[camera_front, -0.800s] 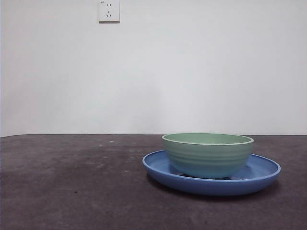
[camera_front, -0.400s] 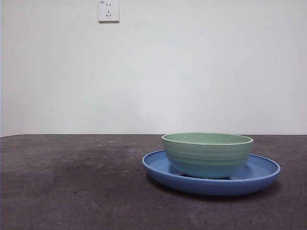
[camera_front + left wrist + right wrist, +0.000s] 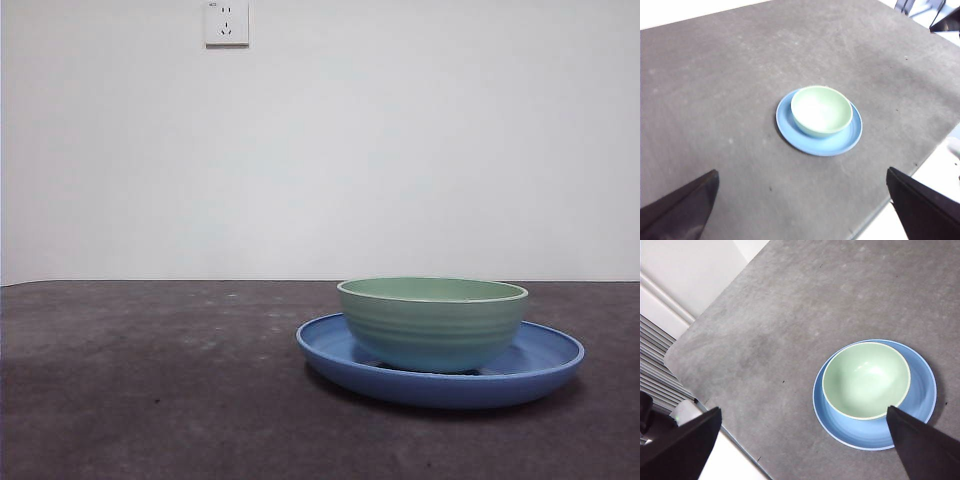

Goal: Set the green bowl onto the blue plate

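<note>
Front view: green bowl (image 3: 433, 322) sits upright inside the blue plate (image 3: 545, 360), right of centre and near on the table (image 3: 150, 380); bowl offset a little toward the plate's left rim. Wall socket (image 3: 227, 22) high on the far wall. Nothing has shifted across the last second: bowl and plate hold the same spot, no arm in this view. Left gripper (image 3: 800, 210) is high above the table, jaws spread wide, holding nothing, bowl well apart below it. Right gripper (image 3: 805, 445) likewise raised, jaws wide, empty; its far jaw only overlaps the bowl and plate rims in the picture. Judgement: placement looks complete, bowl resting steady and released, both arms clear. No further move seems needed.
</note>
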Robot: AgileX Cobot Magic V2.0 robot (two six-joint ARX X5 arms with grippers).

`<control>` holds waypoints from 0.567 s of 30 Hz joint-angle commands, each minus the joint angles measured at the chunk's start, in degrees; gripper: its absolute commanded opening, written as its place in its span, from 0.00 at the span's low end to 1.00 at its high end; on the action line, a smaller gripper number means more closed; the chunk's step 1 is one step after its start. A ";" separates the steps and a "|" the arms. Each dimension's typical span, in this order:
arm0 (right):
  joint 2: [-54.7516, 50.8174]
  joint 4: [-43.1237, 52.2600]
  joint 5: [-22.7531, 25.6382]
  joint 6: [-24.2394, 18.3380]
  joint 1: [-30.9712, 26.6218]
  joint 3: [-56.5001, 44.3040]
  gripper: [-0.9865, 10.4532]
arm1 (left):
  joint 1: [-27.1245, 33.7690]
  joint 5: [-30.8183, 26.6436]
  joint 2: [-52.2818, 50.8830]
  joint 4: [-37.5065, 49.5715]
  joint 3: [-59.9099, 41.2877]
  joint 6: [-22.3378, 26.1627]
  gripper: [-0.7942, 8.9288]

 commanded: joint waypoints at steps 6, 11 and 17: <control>0.28 0.31 -0.04 -0.98 0.31 1.07 0.59 | -0.46 -0.02 -6.84 0.68 -6.58 -1.90 0.66; 0.31 0.07 -0.02 0.04 0.31 1.07 0.59 | -0.48 0.37 -7.10 0.76 -6.67 -1.84 0.66; 1.81 -1.92 2.03 3.93 0.28 1.07 0.59 | -0.48 0.39 -7.10 0.83 -6.67 -1.73 0.66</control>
